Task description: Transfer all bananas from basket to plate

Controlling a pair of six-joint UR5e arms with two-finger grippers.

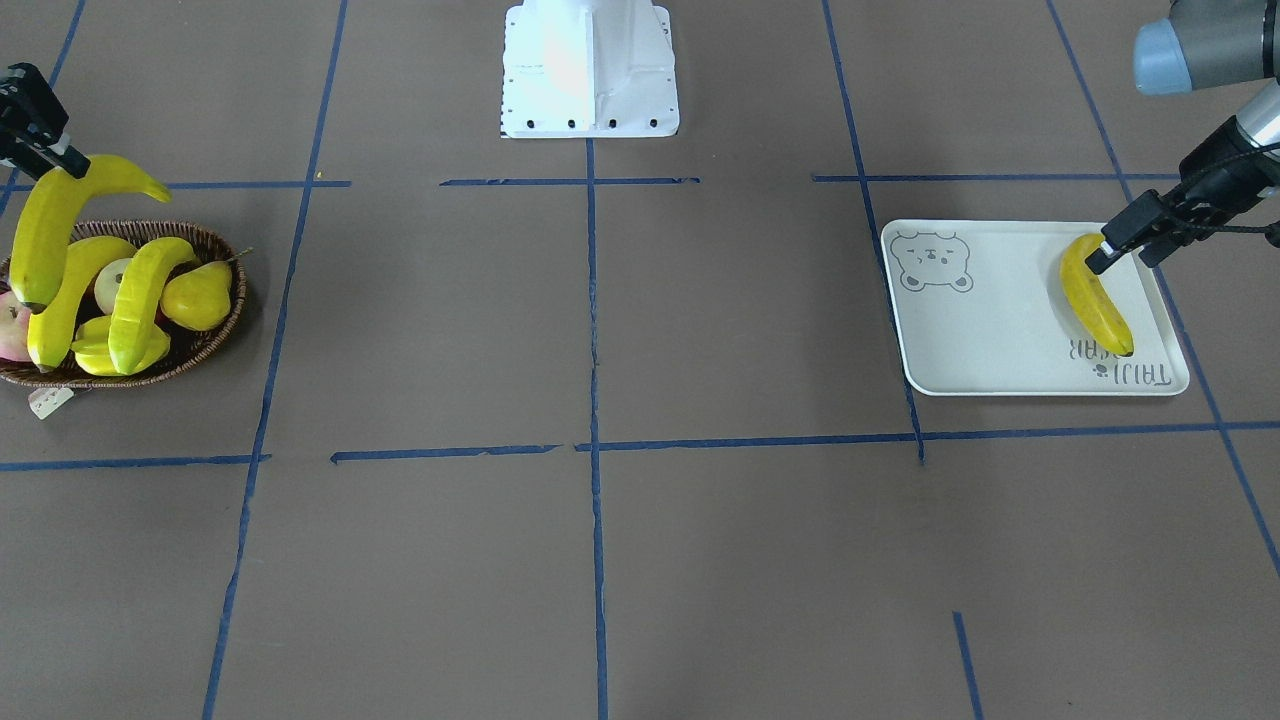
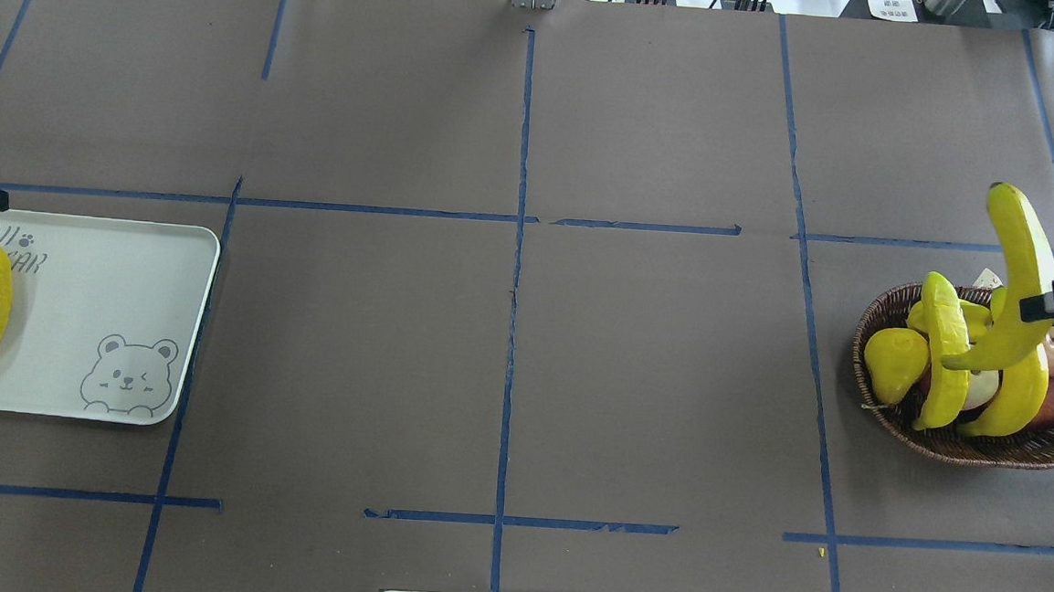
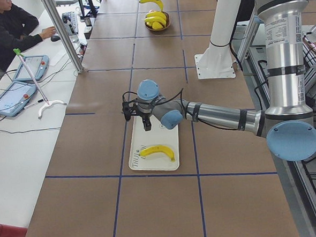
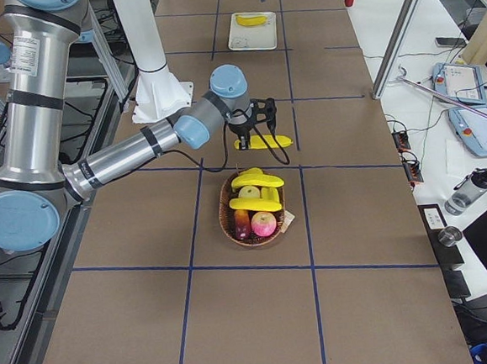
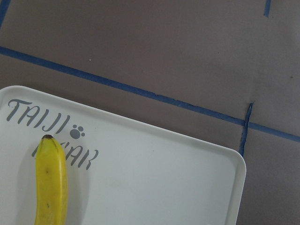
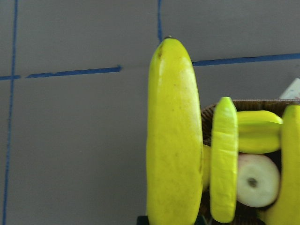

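My right gripper is shut on a long yellow banana, held up roughly level over the wicker basket, well above the fruit. The right wrist view shows this banana close up. Two more bananas lie in the basket, one greenish and one yellow. One banana lies flat on the white plate with the bear print. My left gripper hovers open high above the plate, holding nothing. The left wrist view shows the banana on the plate.
A yellow pear, a starfruit, a pale apple and a red apple share the basket. The robot's white base stands at the table's middle edge. A person sits at a side desk with tablets.
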